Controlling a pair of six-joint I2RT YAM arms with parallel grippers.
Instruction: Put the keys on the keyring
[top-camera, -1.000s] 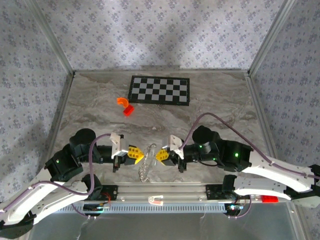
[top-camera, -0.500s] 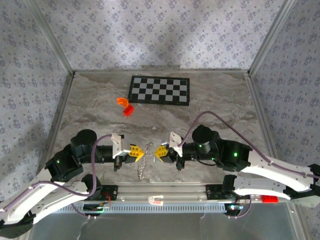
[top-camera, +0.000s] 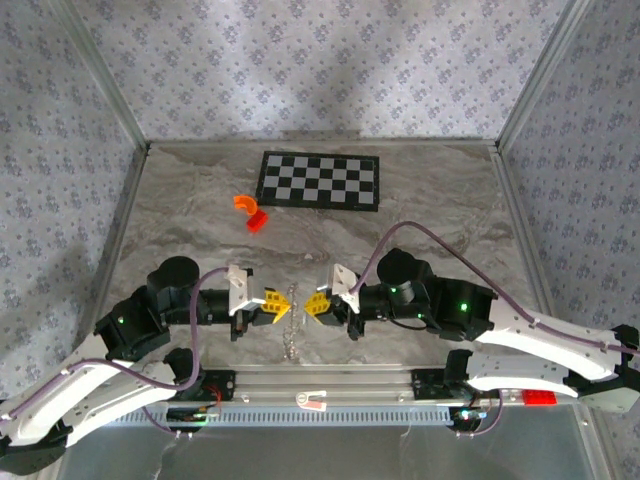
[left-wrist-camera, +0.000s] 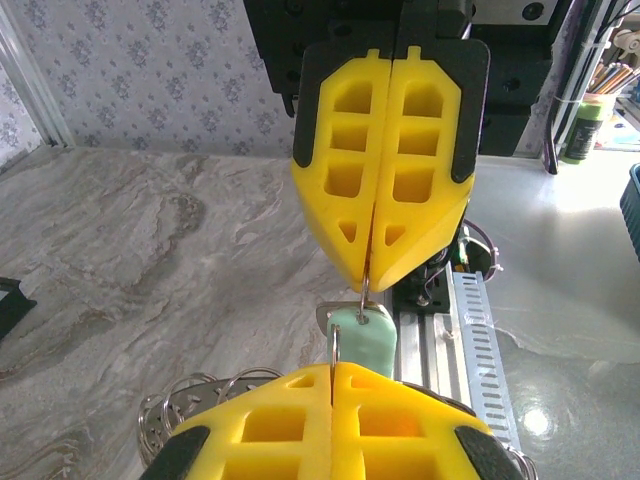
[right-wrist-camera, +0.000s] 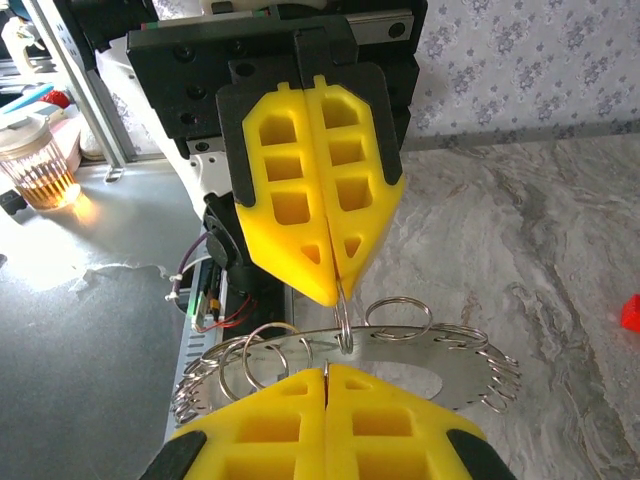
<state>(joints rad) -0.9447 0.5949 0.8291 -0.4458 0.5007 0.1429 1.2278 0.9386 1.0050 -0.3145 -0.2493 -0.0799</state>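
My left gripper (top-camera: 276, 303) and right gripper (top-camera: 314, 303) face each other tip to tip near the table's front edge. Both are shut. The keyring (right-wrist-camera: 470, 352) is a flat silvery plate carrying several wire rings, and it hangs between them (top-camera: 290, 325). In the right wrist view the left gripper (right-wrist-camera: 335, 298) pinches a ring threaded through a hole in that plate. In the left wrist view the right gripper (left-wrist-camera: 367, 285) pinches a thin ring that passes through the pale teal key (left-wrist-camera: 365, 340). My own left jaws (left-wrist-camera: 333, 368) close on a wire ring just under the key.
The black-and-white checkerboard (top-camera: 320, 180) lies at the back of the marble table (top-camera: 450, 210). An orange curved piece (top-camera: 244, 202) and a red piece (top-camera: 257, 222) sit left of centre. An aluminium rail (top-camera: 330, 380) runs along the near edge, with patterned walls on three sides.
Both grippers have drawn closer together and shifted slightly away from the near edge. The silvery bundle between them now hangs straighter.
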